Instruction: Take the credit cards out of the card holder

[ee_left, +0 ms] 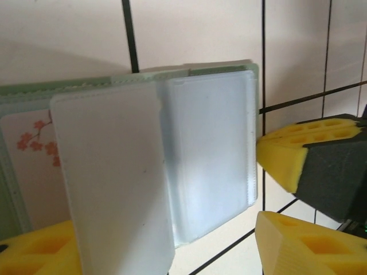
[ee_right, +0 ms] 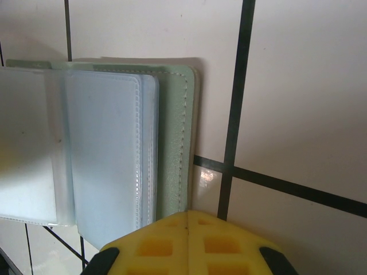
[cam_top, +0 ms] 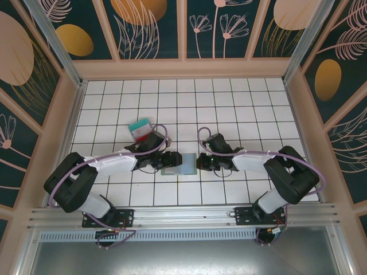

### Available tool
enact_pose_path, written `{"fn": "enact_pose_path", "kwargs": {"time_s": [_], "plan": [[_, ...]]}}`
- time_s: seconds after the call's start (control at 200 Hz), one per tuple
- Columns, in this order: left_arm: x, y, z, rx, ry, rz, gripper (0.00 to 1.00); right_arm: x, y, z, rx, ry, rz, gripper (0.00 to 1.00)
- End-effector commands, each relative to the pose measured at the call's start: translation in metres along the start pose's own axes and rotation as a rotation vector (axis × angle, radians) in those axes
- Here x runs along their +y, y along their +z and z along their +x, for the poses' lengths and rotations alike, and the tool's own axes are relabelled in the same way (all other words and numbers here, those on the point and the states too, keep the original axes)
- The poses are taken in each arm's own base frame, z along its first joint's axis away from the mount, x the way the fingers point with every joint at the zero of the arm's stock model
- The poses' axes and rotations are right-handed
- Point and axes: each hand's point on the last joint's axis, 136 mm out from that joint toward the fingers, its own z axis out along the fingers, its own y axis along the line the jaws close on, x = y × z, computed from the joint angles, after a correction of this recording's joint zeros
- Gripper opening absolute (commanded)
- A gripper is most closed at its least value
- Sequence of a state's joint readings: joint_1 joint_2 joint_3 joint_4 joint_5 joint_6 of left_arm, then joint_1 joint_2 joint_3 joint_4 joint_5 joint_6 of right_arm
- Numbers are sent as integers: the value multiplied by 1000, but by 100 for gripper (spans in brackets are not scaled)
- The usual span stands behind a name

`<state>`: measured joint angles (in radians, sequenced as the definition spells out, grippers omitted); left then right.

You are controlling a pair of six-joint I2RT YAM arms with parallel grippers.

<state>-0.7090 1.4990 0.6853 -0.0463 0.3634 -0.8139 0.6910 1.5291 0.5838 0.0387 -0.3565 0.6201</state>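
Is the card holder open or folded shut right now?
Open. The card holder lies spread flat, its clear sleeves fanned over the green cover. A pale blossom-print card shows behind one sleeve.

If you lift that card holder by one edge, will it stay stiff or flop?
Probably floppy: the card holder has clear sleeves fanning apart loosely, not lying flat. It looks thin and soft, so likely light. On the glossy table a push would probably slide it, not tip it.

Left jaws apart, right jaws pressed together.
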Motion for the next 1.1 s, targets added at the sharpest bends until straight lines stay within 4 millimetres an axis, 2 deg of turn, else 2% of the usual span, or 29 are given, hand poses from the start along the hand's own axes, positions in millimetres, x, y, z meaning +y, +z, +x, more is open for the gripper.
{"fn": "enact_pose_path", "kwargs": {"time_s": [0.0,0.27,0.43,0.571,0.666,0.876,1.096], "plan": [[-22,-5,-8,-16,47,64,62,-1,5,1,6,7,12,0],[-65,-1,-2,38,114,210,52,-1,4,-1,1,7,16,0],[-61,-5,-3,22,128,187,49,-1,1,-5,-13,11,18,0],[-43,-10,-9,-37,110,89,41,2,-3,-9,-24,9,14,0],[-19,-16,-16,-80,75,3,38,7,-7,-15,-41,5,9,0],[35,-26,-17,-106,-9,-126,22,34,-20,-33,-87,-15,-36,0],[54,-19,-5,-65,-24,-163,18,61,-22,-44,-97,-35,-86,3]]}}
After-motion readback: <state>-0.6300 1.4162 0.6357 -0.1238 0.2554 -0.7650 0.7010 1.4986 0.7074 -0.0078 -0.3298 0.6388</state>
